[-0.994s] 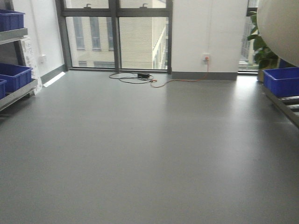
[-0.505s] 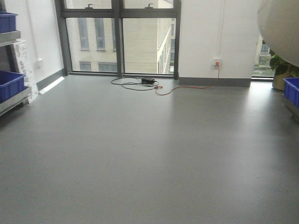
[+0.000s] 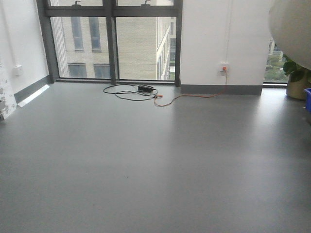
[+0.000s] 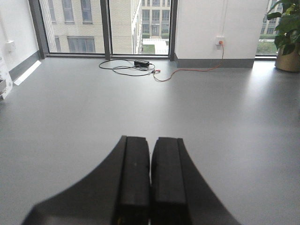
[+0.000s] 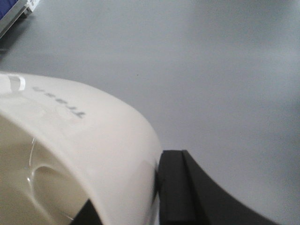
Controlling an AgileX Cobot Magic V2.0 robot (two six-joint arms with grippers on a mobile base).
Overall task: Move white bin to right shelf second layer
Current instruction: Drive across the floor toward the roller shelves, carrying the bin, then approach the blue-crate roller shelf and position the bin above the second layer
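Rim of white bin point(image 5: 84, 136) sits pinched in right gripper point(image 5: 157, 187); left gripper point(image 4: 150, 173) clenched shut.

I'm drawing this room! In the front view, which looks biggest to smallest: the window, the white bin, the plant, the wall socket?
1. window, clearly largest
2. white bin, though it is near the camera and cut off by the edge
3. plant, also partly cut off
4. wall socket, smallest

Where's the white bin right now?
The white bin fills the front view's top right corner, above the potted plant, its rim clamped in the right gripper.
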